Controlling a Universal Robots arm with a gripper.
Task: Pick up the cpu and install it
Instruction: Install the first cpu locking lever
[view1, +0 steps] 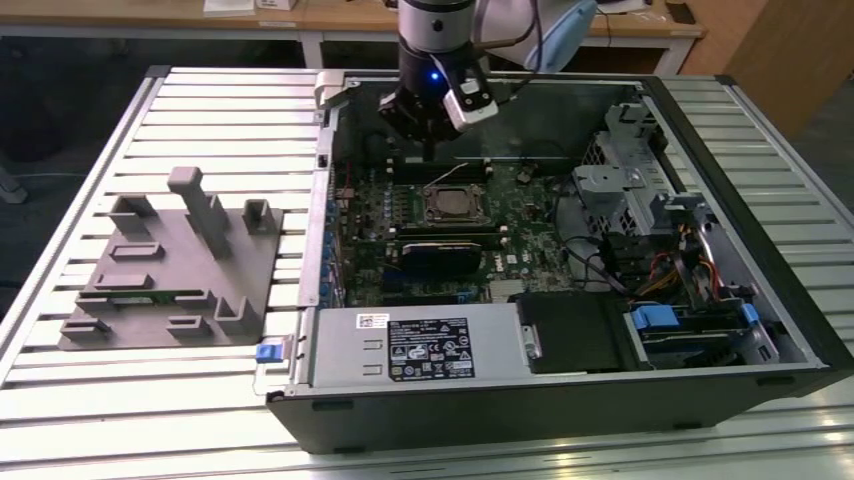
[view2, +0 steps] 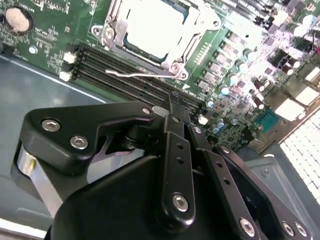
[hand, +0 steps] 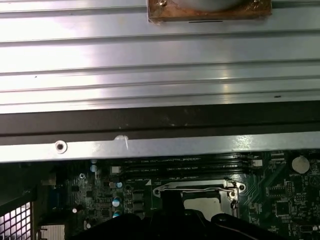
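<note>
Your arm (view1: 434, 30) came in from the far side in the exterior view and hung nearly straight down, a blue light lit on its wrist. Your gripper (view1: 424, 150) pointed downward at its end. In the second wrist view, the gripper (view2: 175, 102) showed its black linkage folded in, with the fingers (view2: 172, 107) pressed together at the tip.

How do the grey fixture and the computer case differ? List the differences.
The fixture is grey; the case is black. The fixture is smaller than the case. The fixture is a flat plate with upright blocks; the case is an open box holding a motherboard. Both rest on the slatted table.
</note>
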